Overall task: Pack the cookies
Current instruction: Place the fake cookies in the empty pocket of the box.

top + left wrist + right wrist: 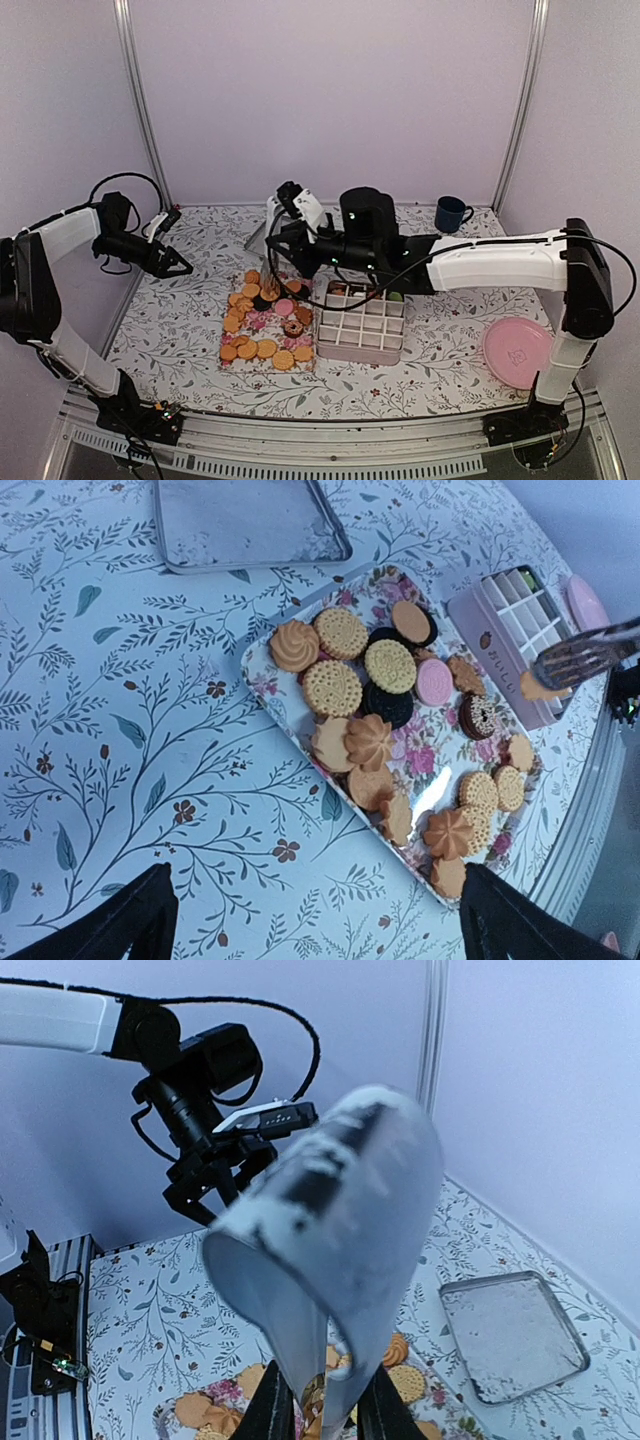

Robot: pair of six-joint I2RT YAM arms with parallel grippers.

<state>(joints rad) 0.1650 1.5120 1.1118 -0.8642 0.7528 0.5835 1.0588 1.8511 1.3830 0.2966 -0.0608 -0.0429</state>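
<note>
The cookies [250, 345] lie mostly on a floral tray [262, 672] in the middle of the tabletop [180, 330]. They are golden round and swirled ones, mixed with a few dark chocolate ones [388, 702] and a single pink one [435, 680]. Just right of the tray stands a white compartment box [362, 335]. Several of its far cells already hold biscuits, including a green one [395, 297] in a back corner cell. The right gripper [325, 1405] is closed on the handle of a pair of metal tongs [585, 652], with a finger on either side of the handle. In the left wrist view the toothed tips of the tongs pinch one orange cookie [545, 688] at the near side of the box; its height above the box cannot be judged. The left gripper [180, 265] hangs off to the left of the tray, its jaws spread wide and holding nothing. A shallow steel tray [245, 525] sits beyond the floral tray. A pink plate [518, 352] rests near the right arm's base and a blue mug [452, 213] stands at the back.
</note>
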